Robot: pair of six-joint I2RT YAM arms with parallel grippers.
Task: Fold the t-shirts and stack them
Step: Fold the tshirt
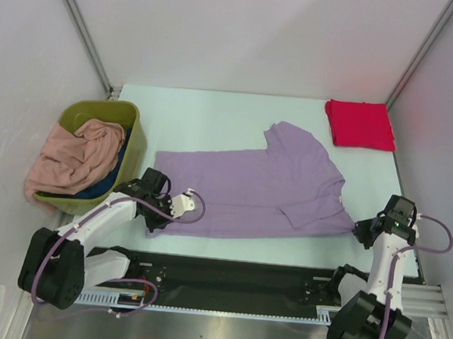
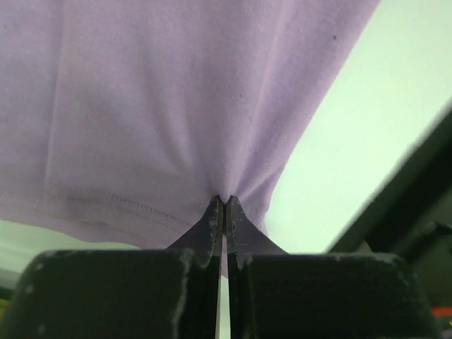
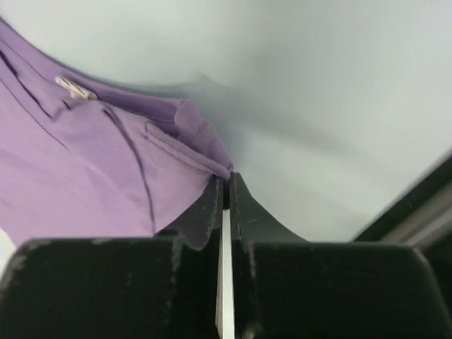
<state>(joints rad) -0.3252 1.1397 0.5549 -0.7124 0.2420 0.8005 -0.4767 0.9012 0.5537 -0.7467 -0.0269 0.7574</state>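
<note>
The lavender-purple t-shirt point(image 1: 264, 187) lies spread across the middle of the table, with its hem to the left and its collar to the right. My left gripper point(image 1: 158, 217) is shut on its near-left hem corner; the left wrist view shows the cloth point(image 2: 176, 106) bunched between the closed tips point(image 2: 224, 203). My right gripper point(image 1: 361, 228) is shut on the shirt's near-right shoulder edge point(image 3: 201, 145), with the tips point(image 3: 227, 179) pinching it. The bright red t-shirt point(image 1: 360, 124) lies folded at the back right. The salmon-pink t-shirt point(image 1: 74, 157) is heaped over the dark blue one point(image 1: 106, 182).
The pink and blue shirts sit in an olive-green bin point(image 1: 133, 123) at the table's left edge. A black rail point(image 1: 234, 276) runs along the near edge between the arm bases. Enclosure walls stand left, right and behind.
</note>
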